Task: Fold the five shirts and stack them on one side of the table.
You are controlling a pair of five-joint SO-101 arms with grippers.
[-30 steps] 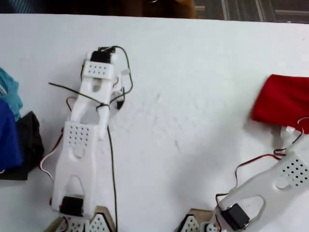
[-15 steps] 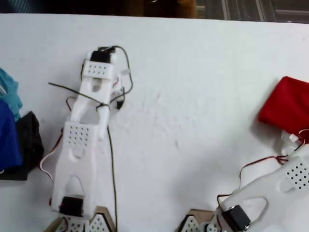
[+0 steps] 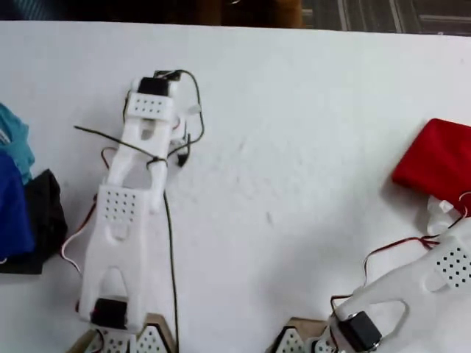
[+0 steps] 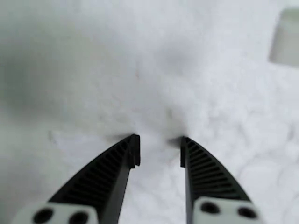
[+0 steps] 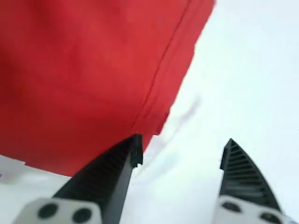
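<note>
A folded red shirt (image 3: 438, 158) lies at the table's right edge, and its hemmed corner (image 5: 93, 70) is close in the right wrist view. My right gripper (image 5: 182, 151) is open at that corner. One fingertip (image 5: 134, 148) touches the shirt's edge and the other is over bare table. Teal (image 3: 15, 136), blue (image 3: 13, 206) and black (image 3: 45, 220) shirts are heaped at the table's left edge. My left gripper (image 4: 160, 151) is open low over bare white table, with nothing between its fingers. Its arm (image 3: 132, 191) stretches away from the near edge, right of the heap.
The white table (image 3: 294, 147) is bare between the two arms. A dark cable (image 3: 171, 243) trails along the left arm. The right arm (image 3: 412, 283) crosses the near right corner. Both arm bases (image 3: 294, 340) sit at the near edge.
The red shirt has slid a little toward the right edge, and the right arm has drawn back to the right with it. The left arm has barely moved.
</note>
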